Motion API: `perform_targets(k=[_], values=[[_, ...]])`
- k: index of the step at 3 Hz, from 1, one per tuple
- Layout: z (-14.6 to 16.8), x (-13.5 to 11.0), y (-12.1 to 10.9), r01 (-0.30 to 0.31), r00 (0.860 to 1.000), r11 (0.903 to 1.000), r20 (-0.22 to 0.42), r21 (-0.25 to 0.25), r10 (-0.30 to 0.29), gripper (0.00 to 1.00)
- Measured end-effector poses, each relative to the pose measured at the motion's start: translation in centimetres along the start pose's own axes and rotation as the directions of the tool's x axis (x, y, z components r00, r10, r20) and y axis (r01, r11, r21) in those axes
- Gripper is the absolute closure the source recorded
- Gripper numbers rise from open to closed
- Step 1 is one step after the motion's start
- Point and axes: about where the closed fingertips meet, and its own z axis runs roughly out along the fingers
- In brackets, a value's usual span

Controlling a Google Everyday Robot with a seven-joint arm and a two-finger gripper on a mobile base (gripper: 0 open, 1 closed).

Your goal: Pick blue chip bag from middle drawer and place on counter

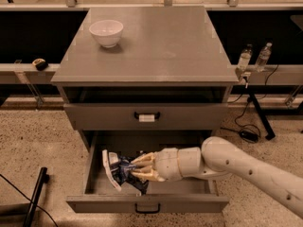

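I can read no text, brand or number anywhere from my station. The white tag [147, 118] on the handle of the upper drawer looks blank to me; any letters on it are too small to tell. The blue chip bag [118, 169] shows dark-blue foil and white panels, but its print is crumpled and I cannot make out any word. My claw [135, 168] is above the open middle drawer [94, 203], on the right side of the bag, with its fingers gripping the foil. One bottle [244, 58] and a second bottle [263, 56] stand beyond the right edge of the worktop [189, 51]; nothing on them is legible.
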Motion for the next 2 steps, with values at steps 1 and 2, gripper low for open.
perform_targets(k=[1, 2], values=[[-4.7, -5.4, -0.7, 0.021, 1.000, 0.9992, -0.022, -0.034, -0.022, 1.00], [-5.1, -6.4, -0.1, 0.033, 0.999, 0.9973, -0.023, -0.066, -0.035, 1.00]])
